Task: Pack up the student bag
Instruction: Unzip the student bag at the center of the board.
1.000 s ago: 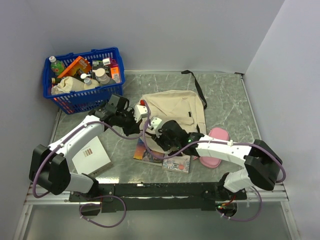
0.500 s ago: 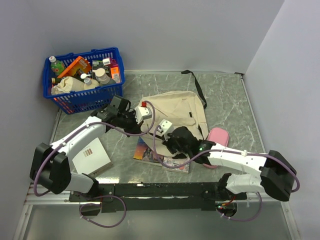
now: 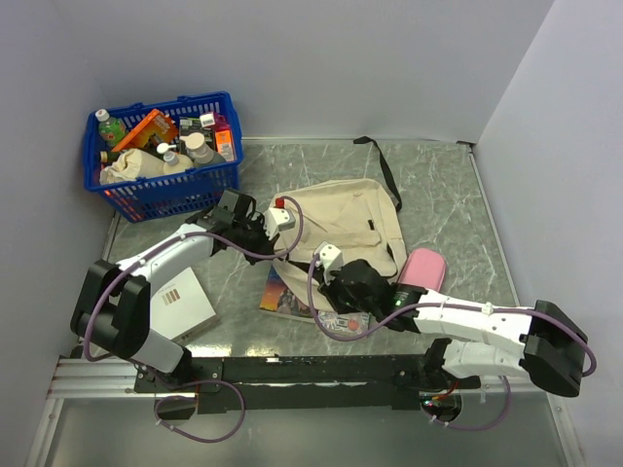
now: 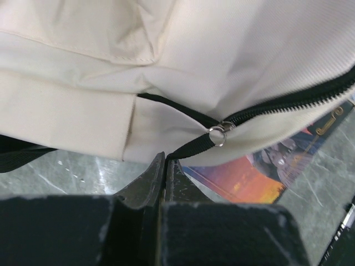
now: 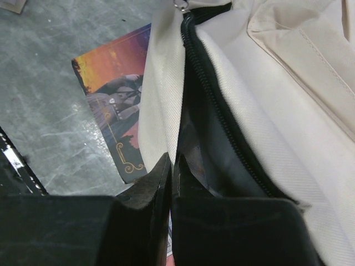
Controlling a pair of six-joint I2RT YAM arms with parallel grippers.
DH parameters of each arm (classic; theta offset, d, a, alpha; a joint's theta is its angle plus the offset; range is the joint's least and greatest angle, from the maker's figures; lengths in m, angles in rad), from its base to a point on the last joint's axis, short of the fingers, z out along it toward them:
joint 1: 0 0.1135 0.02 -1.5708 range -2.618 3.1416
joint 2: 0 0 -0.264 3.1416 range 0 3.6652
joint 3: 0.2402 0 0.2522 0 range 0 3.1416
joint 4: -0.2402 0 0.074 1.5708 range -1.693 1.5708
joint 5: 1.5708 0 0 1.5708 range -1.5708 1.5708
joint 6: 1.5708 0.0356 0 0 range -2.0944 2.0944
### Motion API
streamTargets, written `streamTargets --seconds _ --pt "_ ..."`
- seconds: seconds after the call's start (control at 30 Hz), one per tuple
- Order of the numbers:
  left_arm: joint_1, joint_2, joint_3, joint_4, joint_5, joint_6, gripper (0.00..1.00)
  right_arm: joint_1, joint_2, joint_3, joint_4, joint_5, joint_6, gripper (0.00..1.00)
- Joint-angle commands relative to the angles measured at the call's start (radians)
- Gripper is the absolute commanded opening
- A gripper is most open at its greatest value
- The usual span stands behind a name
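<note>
**A:** Where was the large soft cream-beige fabric student bag (image 3: pixel 350 209) when seen from above?

**B:** It lay flat in the middle of the grey marbled counter (image 3: pixel 448 195), with its black strap trailing toward 12 o'clock. The left gripper (image 3: pixel 269 237) met the bag at its 9 o'clock edge and the right gripper (image 3: pixel 326 284) at about 6 o'clock. A colourful picture-cover book (image 3: pixel 287 297) poked out from under the bag at 7 o'clock. A pink oval pouch (image 3: pixel 421 270) lay just beside the bag at 4 o'clock.

**A:** And the left wrist view?

**B:** The fingers (image 4: pixel 155 174) were pressed together, pinching the thin black zip pull tab (image 4: pixel 191 147) that hung from a small metal ring (image 4: pixel 218 133). The black zip (image 4: pixel 288 97) ran off toward 2 o'clock.

**A:** What was the risk there?

**B:** I judged the tab narrow and slick. A pull off the line of the zip could have jammed the slider or let the tab slide out.

**A:** And the right wrist?

**B:** Those fingers (image 5: pixel 150 183) had closed on the bag's cream lip beside the zip teeth, and the dark inside (image 5: pixel 222 160) showed toward 5 o'clock. It looked like a thin fold of cloth. A hard spread could have let it slip free, so the mouth sagged shut. Nothing pinned the bag down either, so it could have dragged along and pushed the book.
</note>
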Motion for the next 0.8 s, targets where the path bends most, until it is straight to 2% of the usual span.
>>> streamTargets --seconds 0.0,0.13,0.33,0.6,0.63,0.67,0.73,0.77 --pt "0.053 0.019 -0.024 0.154 -0.286 -0.007 0.01 0.05 -0.055 -0.004 -0.091 0.015 0.059 0.0" --pt "0.063 0.057 -0.011 0.182 -0.379 -0.024 0.01 0.073 -0.069 0.004 -0.126 0.041 0.076 0.0" --pt "0.076 0.064 -0.018 0.136 -0.28 -0.001 0.01 0.088 -0.128 -0.019 -0.164 0.075 0.116 0.0" --pt "0.108 0.061 -0.058 0.182 -0.356 -0.009 0.03 0.105 -0.141 -0.021 -0.192 0.052 0.148 0.0" --pt "0.117 0.061 -0.029 0.179 -0.35 -0.021 0.2 0.107 -0.136 -0.021 -0.181 0.046 0.15 0.0" --pt "0.119 0.061 -0.011 0.143 -0.329 -0.039 0.3 0.11 -0.119 -0.019 -0.175 0.04 0.161 0.02" --pt "0.12 0.039 0.053 0.086 -0.199 -0.039 0.46 0.11 -0.104 -0.018 -0.16 0.022 0.168 0.08" --pt "0.119 0.024 0.073 0.049 -0.139 -0.03 0.56 0.11 -0.087 -0.018 -0.146 0.018 0.181 0.15"
